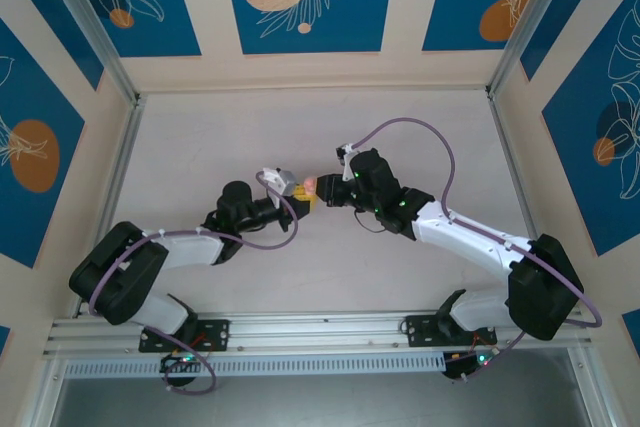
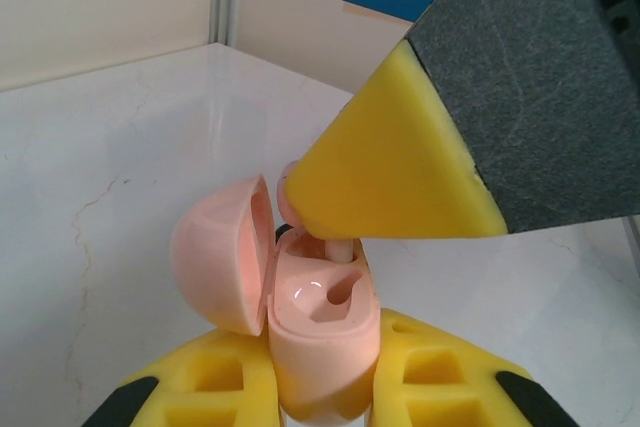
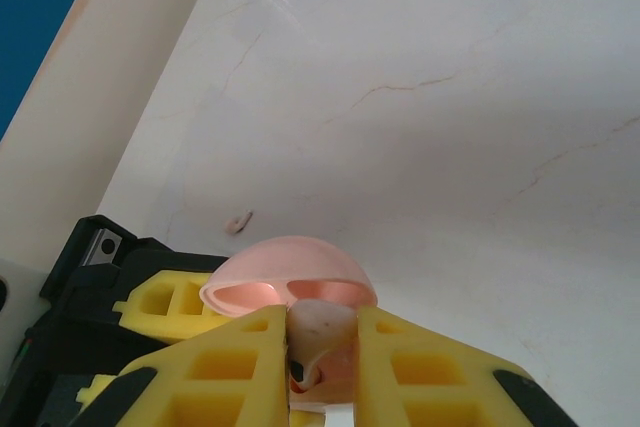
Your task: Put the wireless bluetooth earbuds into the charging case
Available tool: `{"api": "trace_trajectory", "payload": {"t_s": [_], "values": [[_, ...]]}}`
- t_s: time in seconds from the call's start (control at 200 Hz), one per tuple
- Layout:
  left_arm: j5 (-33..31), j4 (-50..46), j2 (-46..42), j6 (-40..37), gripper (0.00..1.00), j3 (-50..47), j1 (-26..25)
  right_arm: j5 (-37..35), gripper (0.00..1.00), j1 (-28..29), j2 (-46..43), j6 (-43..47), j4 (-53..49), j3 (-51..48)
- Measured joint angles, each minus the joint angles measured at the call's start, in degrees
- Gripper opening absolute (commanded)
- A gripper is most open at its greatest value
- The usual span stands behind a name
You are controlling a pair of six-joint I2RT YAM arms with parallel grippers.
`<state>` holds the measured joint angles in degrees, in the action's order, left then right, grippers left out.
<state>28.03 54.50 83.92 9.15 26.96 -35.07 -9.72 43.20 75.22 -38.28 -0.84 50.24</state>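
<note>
Top cam: L arm (image 1: 185, 245) and R arm (image 1: 470, 237) bent inward, meeting mid-table (image 1: 300, 117). L wrist cam: L claw (image 2: 320, 347) clamped on 1 open pink case (image 2: 300, 322), lid (image 2: 220, 257) tipped left. R claw (image 3: 322, 332) is pinched on 1 earbud (image 2: 340, 248), right at a slot (image 2: 338, 292). R wrist cam catches 1 tiny pink bit (image 3: 238, 219) on the table, can't tell what.

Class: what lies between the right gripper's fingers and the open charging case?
A pale pink earbud, pinched by the right gripper and reaching into the charging case held by the left gripper. The left wrist view shows it.
</note>
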Motion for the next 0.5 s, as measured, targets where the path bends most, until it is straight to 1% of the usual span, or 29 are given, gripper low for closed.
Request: {"api": "trace_trajectory", "payload": {"t_s": [0.105, 0.18, 0.325, 0.5], "values": [[-0.13, 0.07, 0.00, 0.00, 0.10, 0.00, 0.00, 0.04, 0.31, 0.09, 0.00, 0.70, 0.02, 0.00], [-0.52, 0.00, 0.00, -0.02, 0.10, 0.00, 0.00, 0.46, 0.36, 0.15, 0.00, 0.81, 0.15, 0.00], [-1.11, -0.61, -0.22, -0.22, 0.10, 0.00, -0.07, 1.64, 0.42, 0.02, -0.09, 0.68, 0.37, 0.00], [-1.77, -1.66, -1.60, -0.50, 0.10, 0.00, -0.07, 4.96, 0.44, -1.31, -0.94, 0.50, 0.17, 0.00]]}}
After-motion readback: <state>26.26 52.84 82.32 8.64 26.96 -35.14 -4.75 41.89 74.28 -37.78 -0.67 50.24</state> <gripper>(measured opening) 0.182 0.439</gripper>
